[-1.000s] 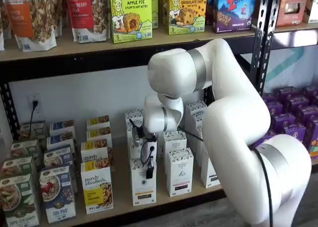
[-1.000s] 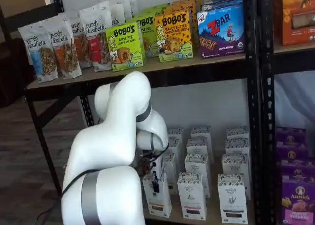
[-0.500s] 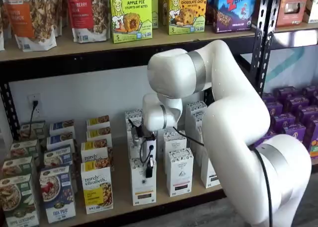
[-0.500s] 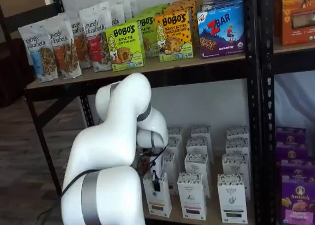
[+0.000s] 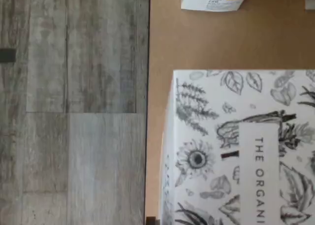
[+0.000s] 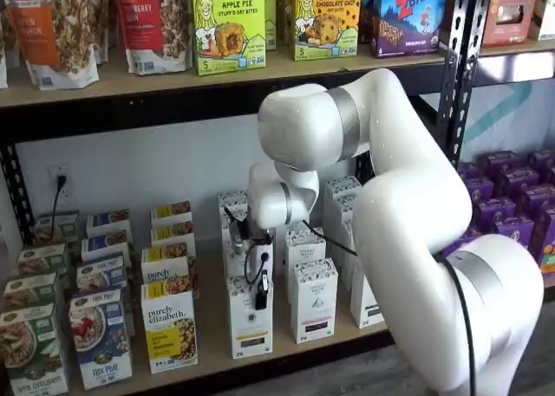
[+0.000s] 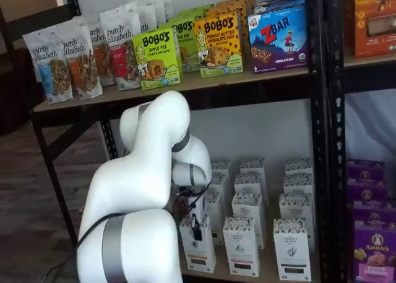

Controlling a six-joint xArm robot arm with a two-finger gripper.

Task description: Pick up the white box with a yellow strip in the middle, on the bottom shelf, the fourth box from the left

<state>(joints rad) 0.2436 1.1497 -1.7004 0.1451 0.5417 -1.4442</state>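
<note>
The white box [image 6: 250, 327] stands at the front of its row on the bottom shelf [image 6: 212, 348], a yellow strip low on its front. My gripper [image 6: 258, 285] reaches down over its top. One black finger [image 6: 262, 294] lies flat against the front face, the other is hidden behind, and the jaws are shut on the box. Both shelf views show this: gripper [image 7: 195, 224], white box [image 7: 201, 253]. In the wrist view the box's leaf-printed top [image 5: 236, 151] fills much of the picture over the pale shelf board [image 5: 197, 43].
White cartons with black strips [image 6: 313, 301] stand close on the right, and a "purely elizabeth" box [image 6: 170, 331] on the left. More cartons [image 7: 291, 249] line the shelf. The upper shelf [image 6: 130, 84] carries bags and Bobo's boxes. Wood floor [image 5: 74, 112] lies beyond the shelf edge.
The fingers have closed onto the white box. The arm and the box have stayed where they were.
</note>
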